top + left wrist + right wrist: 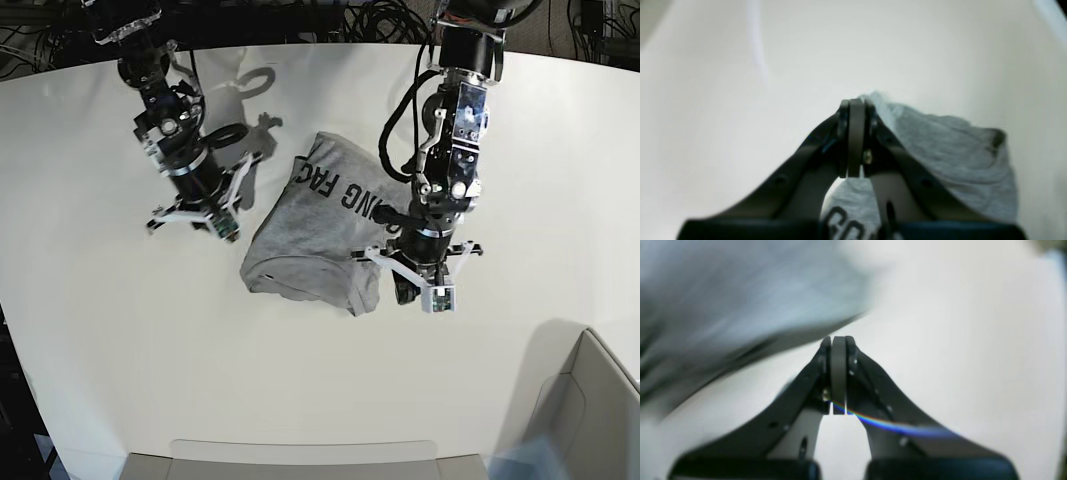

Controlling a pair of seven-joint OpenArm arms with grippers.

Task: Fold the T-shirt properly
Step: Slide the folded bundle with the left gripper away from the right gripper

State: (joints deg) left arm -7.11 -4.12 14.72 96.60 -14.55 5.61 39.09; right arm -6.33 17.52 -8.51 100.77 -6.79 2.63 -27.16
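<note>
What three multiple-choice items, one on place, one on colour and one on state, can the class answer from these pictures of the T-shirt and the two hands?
1. Where does the T-shirt lie?
A. on the white table, between the arms
B. in a box
C. on the floor

2. What colour is its lettering?
A. red
B. black
C. yellow

3. How is the left hand?
A. wide open
B. out of view
C. shut in the air

Key: 1 A, the base view shows it flat between both arms; 2 B, dark block letters run across the grey cloth; 3 C, its wrist view shows the jaws together with cloth below them.
</note>
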